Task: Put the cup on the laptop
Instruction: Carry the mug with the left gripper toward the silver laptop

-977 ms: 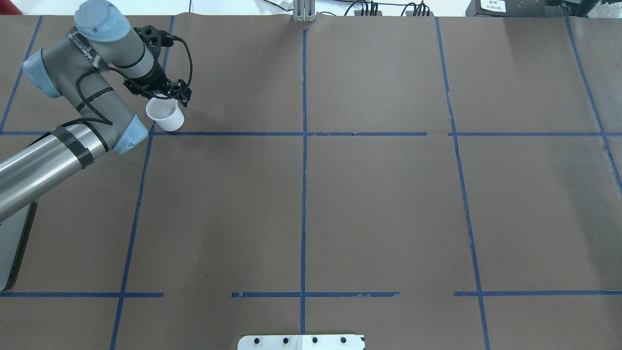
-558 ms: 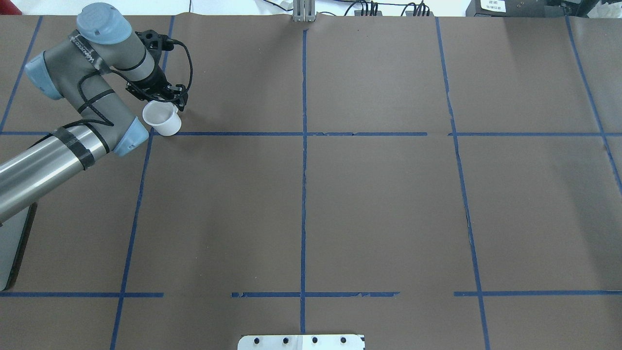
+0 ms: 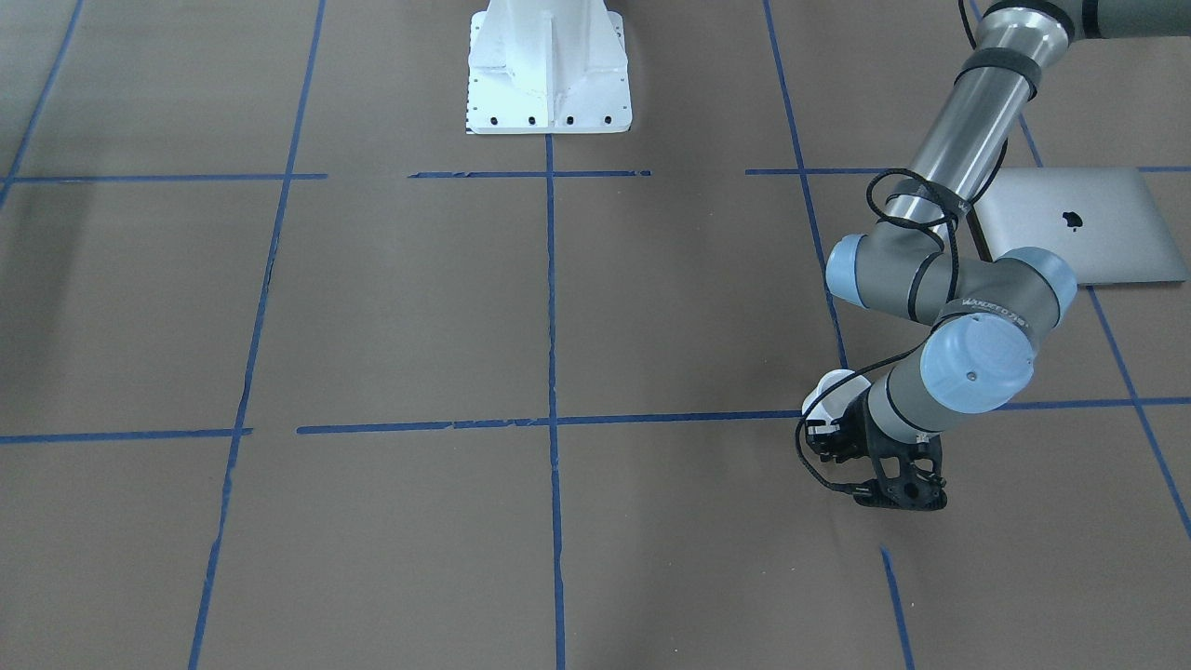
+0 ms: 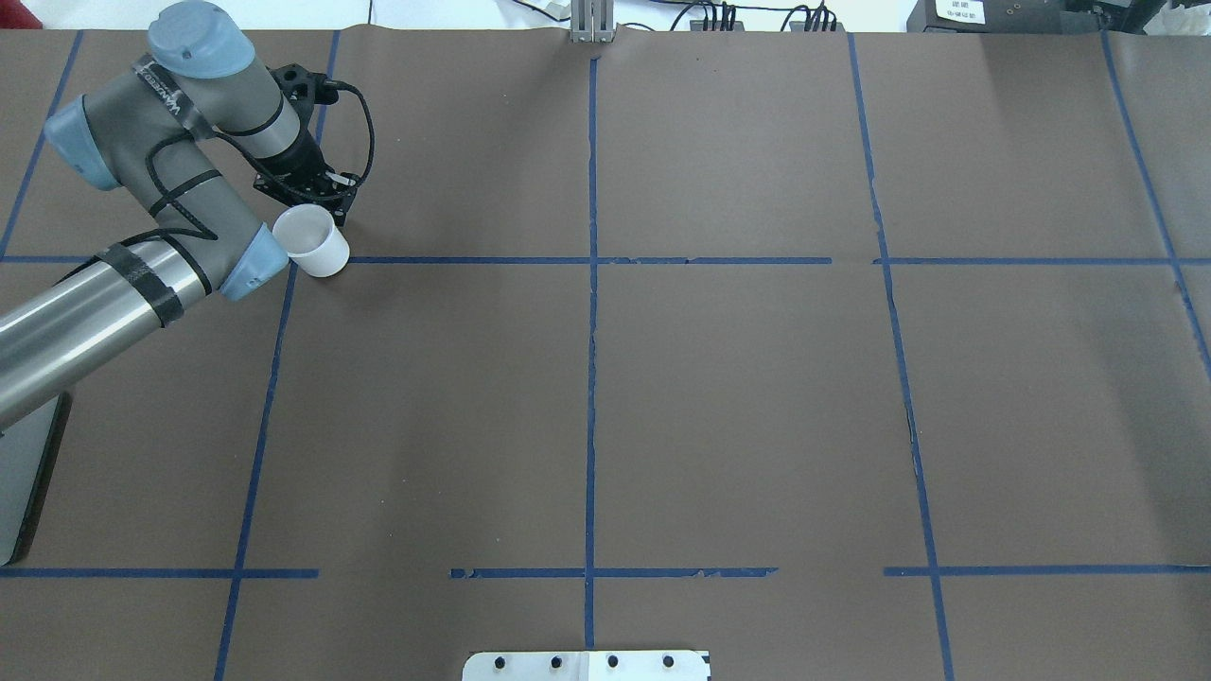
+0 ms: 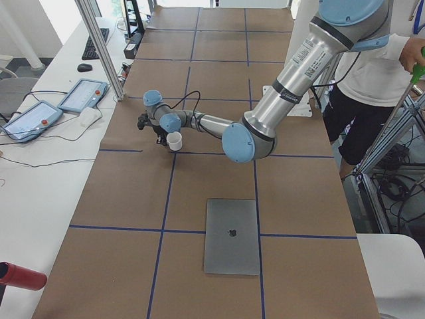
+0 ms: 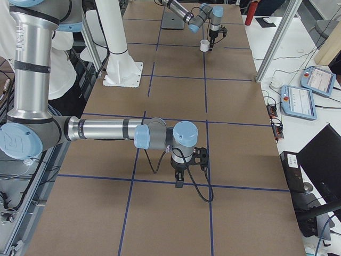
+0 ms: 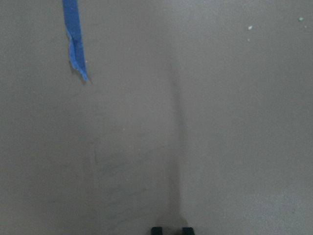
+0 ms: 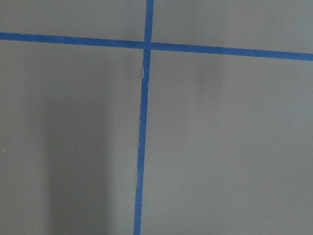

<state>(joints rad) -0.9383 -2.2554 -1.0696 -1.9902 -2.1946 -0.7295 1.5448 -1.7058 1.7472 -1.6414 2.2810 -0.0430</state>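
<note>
The small white cup point(image 4: 310, 240) is at the far left of the table, held at my left gripper point(image 4: 320, 202); its handle is hidden. The cup also shows in the front-facing view point(image 3: 831, 391) and the exterior left view point(image 5: 174, 140). The left wrist view shows only two dark fingertips point(image 7: 157, 230) close together over bare paper. The silver-grey laptop point(image 3: 1079, 223) lies closed, logo up, nearer my base than the cup; it also shows in the exterior left view point(image 5: 232, 236). My right gripper point(image 6: 179, 184) shows only in the exterior right view, well above the table; it is empty, but I cannot tell whether it is open or closed.
Brown paper with blue tape lines point(image 4: 591, 260) covers the table. My white base pedestal point(image 3: 549, 70) stands at the robot-side edge. Two teach pendants point(image 5: 83, 94) and cables lie beside the table's far side. A person point(image 5: 372, 73) stands by my base.
My left gripper and the cup have shifted slightly left and toward my base. The wrist has turned a little.
</note>
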